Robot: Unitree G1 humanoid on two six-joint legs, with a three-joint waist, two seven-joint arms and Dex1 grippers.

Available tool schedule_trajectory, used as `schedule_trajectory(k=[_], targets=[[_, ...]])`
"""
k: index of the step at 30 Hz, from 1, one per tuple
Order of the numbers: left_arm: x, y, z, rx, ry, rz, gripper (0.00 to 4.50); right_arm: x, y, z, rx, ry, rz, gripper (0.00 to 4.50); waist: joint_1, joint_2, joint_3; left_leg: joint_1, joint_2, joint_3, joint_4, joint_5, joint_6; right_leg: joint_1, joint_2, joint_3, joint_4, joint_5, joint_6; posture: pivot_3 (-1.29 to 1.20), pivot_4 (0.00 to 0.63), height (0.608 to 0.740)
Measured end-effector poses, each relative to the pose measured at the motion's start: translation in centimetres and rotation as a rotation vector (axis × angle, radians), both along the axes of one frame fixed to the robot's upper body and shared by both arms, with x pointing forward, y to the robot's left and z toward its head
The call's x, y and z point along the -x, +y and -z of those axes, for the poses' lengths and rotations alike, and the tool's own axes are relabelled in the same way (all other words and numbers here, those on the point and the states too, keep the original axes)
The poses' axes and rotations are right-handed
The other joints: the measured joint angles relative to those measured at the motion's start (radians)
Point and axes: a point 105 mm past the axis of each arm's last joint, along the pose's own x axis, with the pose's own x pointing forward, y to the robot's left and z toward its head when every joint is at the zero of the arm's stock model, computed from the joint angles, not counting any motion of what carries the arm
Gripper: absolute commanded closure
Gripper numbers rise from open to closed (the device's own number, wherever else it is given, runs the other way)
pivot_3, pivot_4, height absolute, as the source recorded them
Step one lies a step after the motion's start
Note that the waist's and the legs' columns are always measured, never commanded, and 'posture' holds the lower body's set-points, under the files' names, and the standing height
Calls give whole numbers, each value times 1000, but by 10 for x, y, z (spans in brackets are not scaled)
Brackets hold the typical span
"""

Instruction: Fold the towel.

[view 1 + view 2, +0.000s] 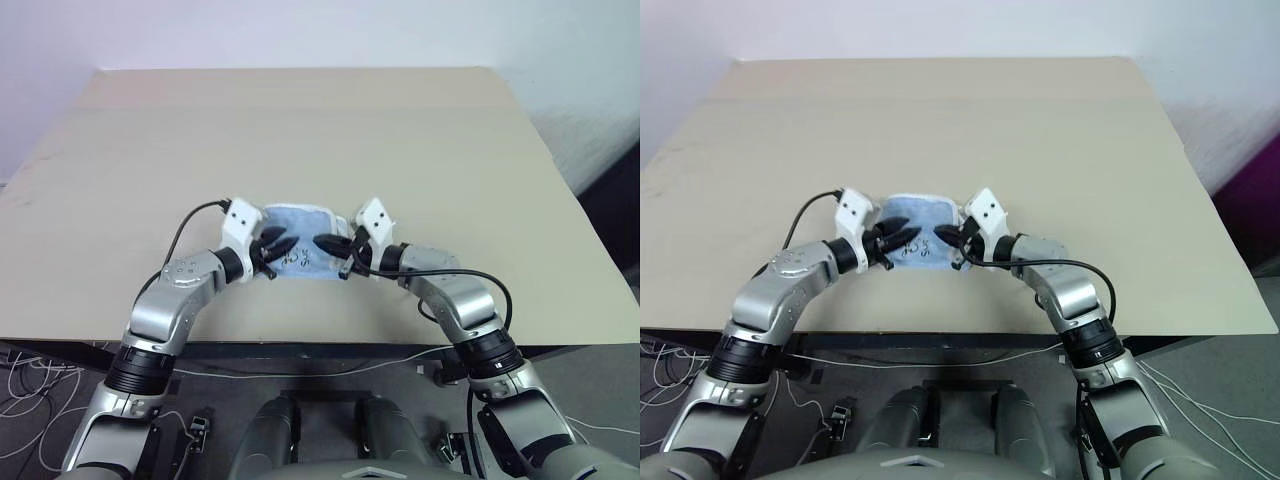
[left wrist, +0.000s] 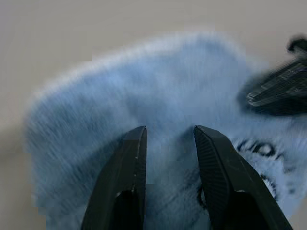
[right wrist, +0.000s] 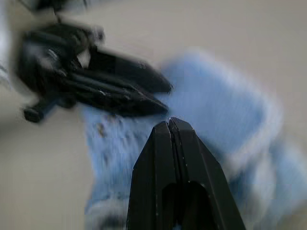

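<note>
Across the middle of the head views spreads the tan table (image 1: 300,130), and the towel (image 1: 300,235) lies near its front edge, just below frame centre. It is folded into a small, fairly flat rectangle, light blue with white edging along its upper rim. Its long axis runs side to side across the frame, from one gripper to the other, and the dark printed mark (image 1: 293,257) sits on the lower part facing the camera.

Both arms reach in from the lower corners and meet over the cloth. The left gripper (image 1: 279,243) comes from the left of the towel, pointing rightward and slightly down. In the left wrist view its two black fingers (image 2: 125,163) stand partly spread with blue terry showing in the gap between them; whether the tips press the cloth or hover just over it I cannot tell.

The right gripper (image 1: 328,243) comes from the right, pointing leftward at the other gripper, the two tips near each other above the towel's middle. In the right wrist view its fingers (image 3: 163,143) are pressed together with nothing visible between them, over the blue cloth.
</note>
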Motion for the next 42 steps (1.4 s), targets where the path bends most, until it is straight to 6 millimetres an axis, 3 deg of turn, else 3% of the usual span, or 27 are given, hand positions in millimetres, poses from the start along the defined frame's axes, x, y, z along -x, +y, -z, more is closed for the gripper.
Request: schedule_trajectory(k=[2, 6, 10, 13, 15, 18, 23, 24, 32, 42], targets=[[2, -1, 6, -27, -11, 11, 2926, -1, -4, 12, 19, 33, 18, 4500, 2, 0, 0, 0, 0, 0, 0, 0, 0, 0, -1, 0, 0, 0, 0, 0, 150, 740], [3, -1, 7, -28, -27, 13, 2926, 0, -5, 14, 29, 16, 19, 4500, 2, 0, -1, 1, 0, 0, 0, 0, 0, 1, -1, 0, 0, 0, 0, 0, 150, 740], [3, 2, 0, 157, -11, -44, 2926, 5, -9, 10, -1, 0, 23, 4500, 3, 0, 0, 0, 0, -1, 1, 0, 0, 1, -2, 0, 0, 0, 0, 0, 150, 740], [0, 24, -32, 316, -87, -120, 2976, 10, -24, -4, -73, 2, 43, 3594, 3, -1, 0, -2, 0, -2, 2, 0, 0, 0, -2, -1, 0, 0, 0, 0, 150, 740], [-1, 48, -44, 291, -139, -177, 2976, 10, -40, -16, -121, 18, 79, 2946, 1, -1, 0, -1, 1, -2, 1, 0, 0, 0, -1, -1, 0, 0, 0, 0, 150, 740], [3, 76, -34, 204, -131, -250, 2976, 8, -63, -24, -203, 92, 154, 1937, 1, 0, 0, -1, 1, -1, 0, 0, 0, 0, -1, 0, 0, 0, 0, 0, 150, 740], [7, 99, -18, 63, -112, -279, 2976, 8, -69, -11, -414, 420, 221, 166, 2, 0, 0, -1, 1, -1, 0, 0, 0, 0, -2, 1, 0, 0, 0, 0, 150, 740], [7, 100, -17, 53, -116, -282, 2976, 8, -70, -9, -436, 465, 229, 17, 3, 0, 0, -1, 1, -1, 0, 0, 0, 0, -2, 1, 0, 0, 0, 0, 150, 740], [12, 96, -9, 49, -104, -256, 2976, 2, -53, -5, -516, 672, 218, 17, 1, 0, 0, -1, 1, -1, -1, 0, 0, -1, -2, 1, 0, 0, 0, 0, 150, 740], [18, 92, -6, 46, -102, -244, 2976, -1, -30, -5, -470, 702, 163, 17, -20, 0, 0, -1, 2, -1, -2, 0, 0, -1, -1, 1, 1, 0, 0, 0, 150, 740]])
